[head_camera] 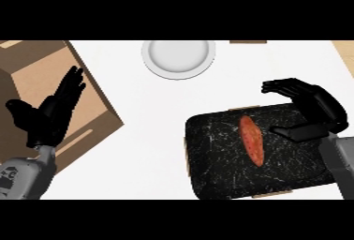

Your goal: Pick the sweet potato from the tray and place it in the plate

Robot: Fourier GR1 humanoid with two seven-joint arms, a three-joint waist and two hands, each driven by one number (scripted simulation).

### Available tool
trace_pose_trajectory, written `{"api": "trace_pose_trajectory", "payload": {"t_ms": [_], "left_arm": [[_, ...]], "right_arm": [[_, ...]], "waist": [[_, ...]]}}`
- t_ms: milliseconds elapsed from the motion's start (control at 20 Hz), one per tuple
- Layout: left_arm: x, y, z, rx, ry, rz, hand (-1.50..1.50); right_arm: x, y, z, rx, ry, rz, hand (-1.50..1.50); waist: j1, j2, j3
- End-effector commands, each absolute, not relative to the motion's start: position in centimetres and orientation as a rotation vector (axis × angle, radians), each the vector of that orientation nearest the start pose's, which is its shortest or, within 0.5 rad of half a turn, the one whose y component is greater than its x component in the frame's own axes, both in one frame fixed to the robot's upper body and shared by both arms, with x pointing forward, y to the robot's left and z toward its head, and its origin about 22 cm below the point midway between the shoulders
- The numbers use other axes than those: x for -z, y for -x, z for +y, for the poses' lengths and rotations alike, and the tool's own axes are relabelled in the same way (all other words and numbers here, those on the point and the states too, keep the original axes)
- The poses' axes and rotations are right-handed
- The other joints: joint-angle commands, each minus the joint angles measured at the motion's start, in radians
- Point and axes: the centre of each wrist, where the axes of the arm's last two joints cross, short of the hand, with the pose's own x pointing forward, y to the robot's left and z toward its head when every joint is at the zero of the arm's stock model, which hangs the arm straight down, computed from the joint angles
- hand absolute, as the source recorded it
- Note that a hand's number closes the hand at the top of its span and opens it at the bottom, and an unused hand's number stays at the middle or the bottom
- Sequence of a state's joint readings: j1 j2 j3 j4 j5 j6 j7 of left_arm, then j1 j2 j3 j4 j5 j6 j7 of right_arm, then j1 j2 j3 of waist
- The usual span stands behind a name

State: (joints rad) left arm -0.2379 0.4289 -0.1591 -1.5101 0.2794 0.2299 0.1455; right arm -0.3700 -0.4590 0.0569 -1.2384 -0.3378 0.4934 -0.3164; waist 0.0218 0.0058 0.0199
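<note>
- Sweet potato (252,139) lies lengthwise near the middle of the black tray (214,164), its long axis running up and down the head view and tilted slightly, touching nothing but the tray floor.
- It looks stiff and solid, probably moderately heavy for its size, with a dry skin that should not be slippery; it is unlikely to bruise or bend under a grasp.
- Its tapered ends offer little to hold, so the thicker middle looks like the best place, with the fingers on one long side and the thumb on the other.
- Being rounded, it may roll on the tray if it is nudged from one side only.
- The right hand (311,112) hovers over the tray's right part, just beside the sweet potato but apart from it; it is wide, fingers relaxed, thumb pointing toward the vegetable, and holds nothing.
- The left hand (52,112) rests open, fingers up, at the left over a brown cardboard box (41,70).
- The tray holds only the sweet potato.
- The white plate (178,56) sits on the counter (138,140) well apart from the tray, toward the top, with nothing on it.
</note>
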Motion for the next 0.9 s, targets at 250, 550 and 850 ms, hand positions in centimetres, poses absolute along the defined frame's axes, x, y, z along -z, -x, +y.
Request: {"api": "trace_pose_trajectory", "payload": {"t_ms": [250,550,850], "left_arm": [[-3.8,-28.5,28.3,0.122,-0.132,-1.414,0.0],[-3.7,-29.0,26.9,0.11,-0.148,-1.421,0.0],[-3.4,-28.9,26.8,0.089,-0.163,-1.41,0.0]], "right_arm": [[-3.7,-33.4,-34.7,-0.863,-0.372,-1.781,-1.5],[-5.9,-35.0,-36.4,-1.023,-0.285,-1.739,-1.5],[-5.6,-34.8,-34.4,-1.207,-0.295,-1.619,-1.5]], "waist": [[0.018,0.01,-0.017],[0.008,0.006,-0.018],[-0.007,-0.002,-0.019]]}}
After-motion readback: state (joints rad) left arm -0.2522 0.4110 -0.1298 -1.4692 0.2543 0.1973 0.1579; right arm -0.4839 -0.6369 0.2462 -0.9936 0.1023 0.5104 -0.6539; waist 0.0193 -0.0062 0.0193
